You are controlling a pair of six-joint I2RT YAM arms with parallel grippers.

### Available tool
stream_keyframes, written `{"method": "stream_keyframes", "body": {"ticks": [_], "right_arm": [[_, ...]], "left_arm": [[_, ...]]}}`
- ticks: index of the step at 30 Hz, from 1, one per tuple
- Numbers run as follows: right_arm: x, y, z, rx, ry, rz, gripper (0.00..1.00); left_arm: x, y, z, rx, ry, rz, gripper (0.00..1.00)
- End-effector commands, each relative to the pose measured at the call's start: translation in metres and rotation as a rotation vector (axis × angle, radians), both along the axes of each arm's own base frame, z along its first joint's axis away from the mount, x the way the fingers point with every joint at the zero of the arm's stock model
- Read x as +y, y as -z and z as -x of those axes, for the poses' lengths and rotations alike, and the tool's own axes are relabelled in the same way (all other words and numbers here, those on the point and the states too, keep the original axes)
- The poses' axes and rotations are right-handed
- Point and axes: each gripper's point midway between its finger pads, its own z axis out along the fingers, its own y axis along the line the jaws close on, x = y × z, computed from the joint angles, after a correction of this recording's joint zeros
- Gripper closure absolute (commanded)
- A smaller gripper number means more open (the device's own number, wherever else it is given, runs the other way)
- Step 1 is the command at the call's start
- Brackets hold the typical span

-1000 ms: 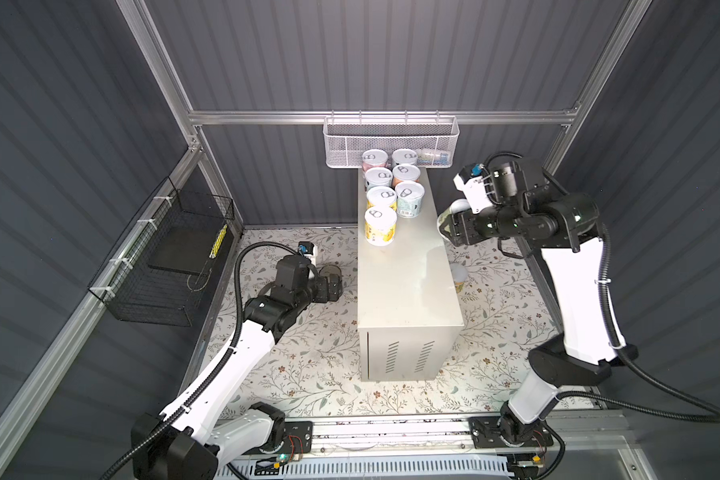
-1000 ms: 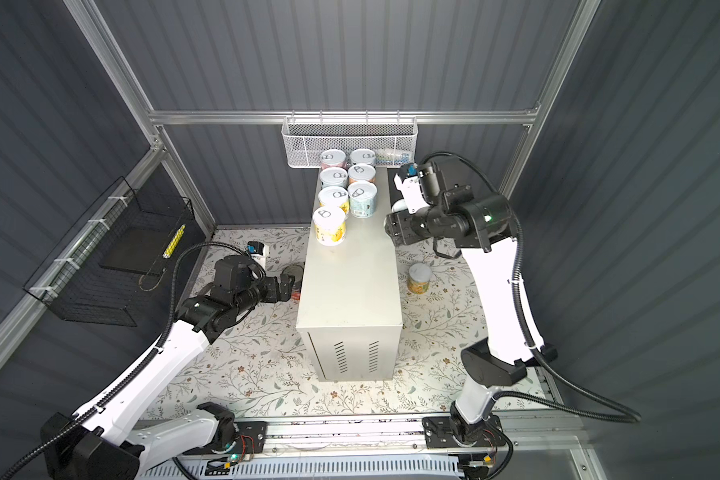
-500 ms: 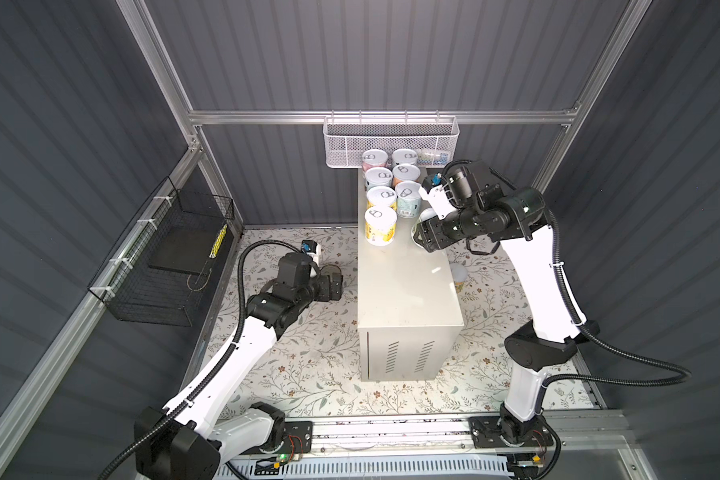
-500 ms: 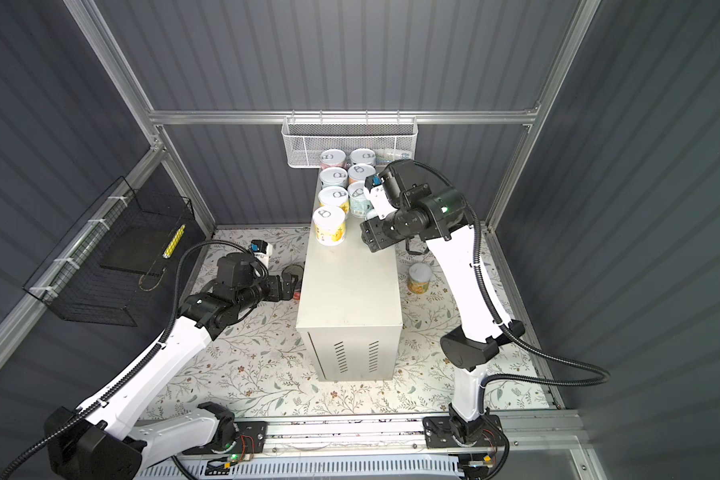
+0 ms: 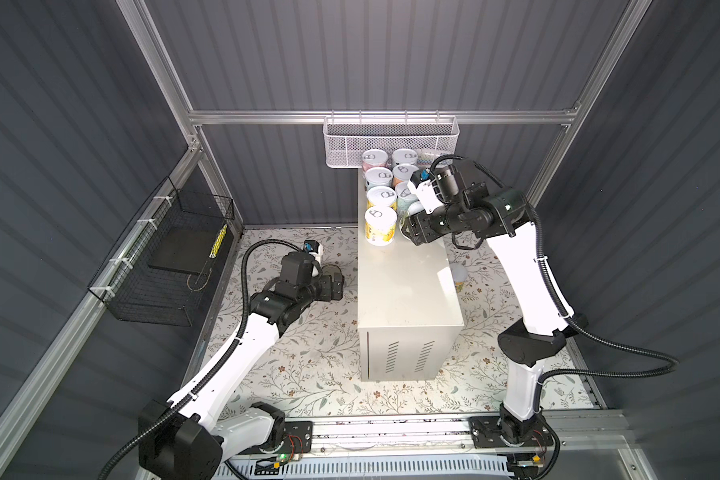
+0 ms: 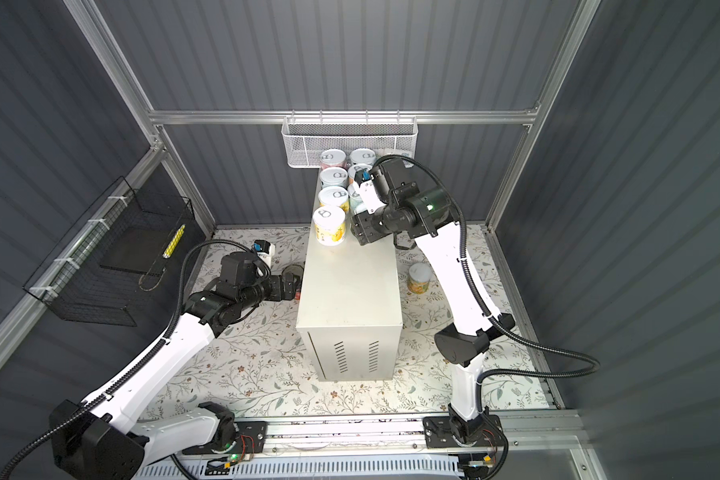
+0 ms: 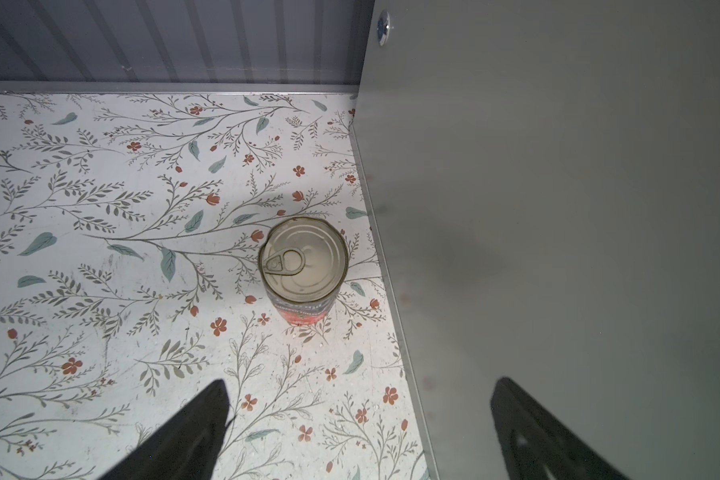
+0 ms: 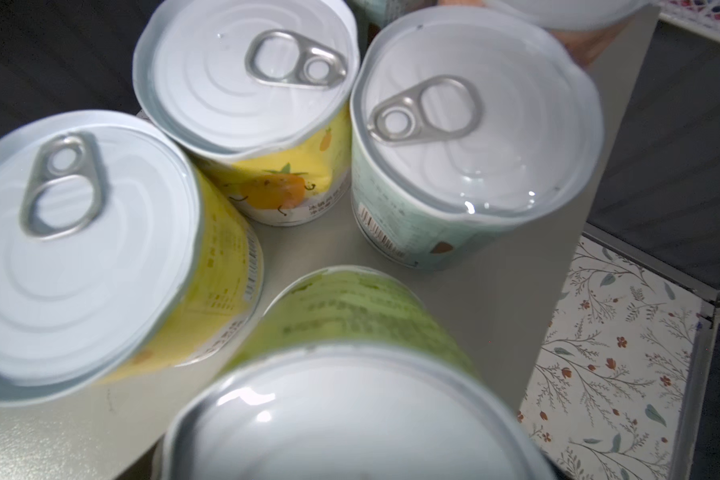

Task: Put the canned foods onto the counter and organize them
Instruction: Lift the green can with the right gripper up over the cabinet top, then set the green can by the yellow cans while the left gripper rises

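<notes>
Tins (image 5: 381, 195) crowd the counter's (image 5: 404, 291) far end, green tin (image 8: 362, 307) held; tomato can (image 7: 304, 266) beside.

We log this as a robotics lab test cell, enclosed on three sides: dark ribbed wall panels (image 5: 371, 54) in an aluminium frame (image 5: 375, 117), left arm (image 5: 233, 357) and right arm (image 5: 524, 282) bolted to a front rail (image 5: 391, 428) with bare electronics (image 5: 292, 444), floral floor sheet (image 5: 308, 365), a plain metal counter (image 5: 404, 291), white mesh basket (image 5: 391, 137) and black wire basket (image 5: 159, 291) hung on the frame

Cream counter (image 5: 404, 286), floral floor (image 5: 308, 357), yellow can (image 5: 380, 227), green can (image 8: 350, 311).
</notes>
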Motion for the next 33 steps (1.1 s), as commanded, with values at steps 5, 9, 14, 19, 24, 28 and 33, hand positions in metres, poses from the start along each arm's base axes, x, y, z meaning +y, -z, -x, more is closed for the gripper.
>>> {"method": "stream_keyframes", "body": {"ticks": [5,9,14,19,24,28,33], "right_arm": [[0.001,0.019,0.001,0.046,-0.005,0.056,0.34],[0.001,0.012,0.002,0.025,-0.006,0.043,0.02],[0.008,0.003,0.004,0.005,-0.037,0.000,0.01],[0.007,-0.018,0.006,-0.054,-0.040,-0.043,0.01],[0.003,-0.053,0.021,-0.127,-0.066,-0.117,0.01],[-0.004,-0.073,0.036,-0.171,-0.071,-0.164,0.01],[-0.019,-0.086,0.058,-0.216,-0.062,-0.217,0.02]], "left_arm": [[-0.003,-0.009,-0.004,-0.016,0.013,0.005,0.01],[-0.003,-0.008,-0.005,-0.016,0.009,0.003,0.01],[-0.004,-0.006,-0.007,-0.016,0.009,0.003,0.01],[-0.004,-0.008,-0.008,-0.019,0.008,0.006,0.00],[-0.004,-0.012,-0.009,-0.028,0.005,0.007,0.01],[-0.002,-0.023,-0.010,-0.048,-0.014,0.018,0.01],[0.010,-0.057,-0.013,-0.100,-0.059,-0.015,0.02]]}}
